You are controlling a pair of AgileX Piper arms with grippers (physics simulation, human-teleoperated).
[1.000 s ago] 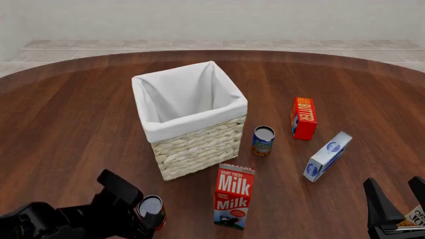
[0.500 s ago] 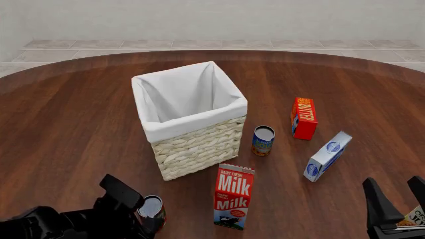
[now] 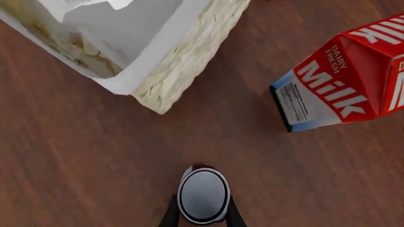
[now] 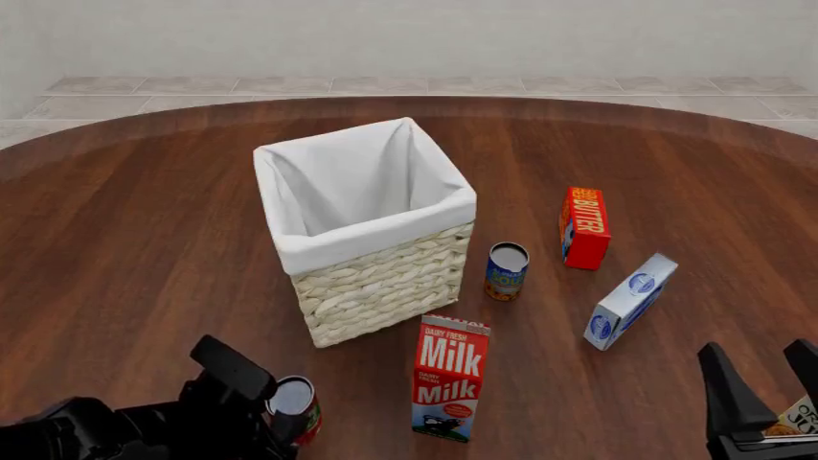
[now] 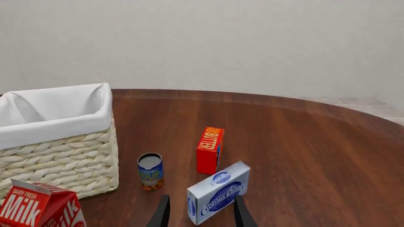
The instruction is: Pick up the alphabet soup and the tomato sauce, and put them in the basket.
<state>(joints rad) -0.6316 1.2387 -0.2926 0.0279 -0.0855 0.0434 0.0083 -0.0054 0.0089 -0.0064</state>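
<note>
The left gripper [image 3: 202,215] pinches the red-labelled, silver-topped tomato sauce can [image 3: 203,196] (axis upright). The tall pale wicker basket [image 4: 383,278] lies at 1 o'clock. The blue-and-orange alphabet soup can [image 4: 507,271] stands nearer the spread right gripper [image 5: 198,213].

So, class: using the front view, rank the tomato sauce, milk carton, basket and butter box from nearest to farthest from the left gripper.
1. tomato sauce, between the left gripper fingers.
2. milk carton, to its right.
3. basket, ahead, mid-table.
4. butter box, far right, beyond the alphabet soup.
</note>
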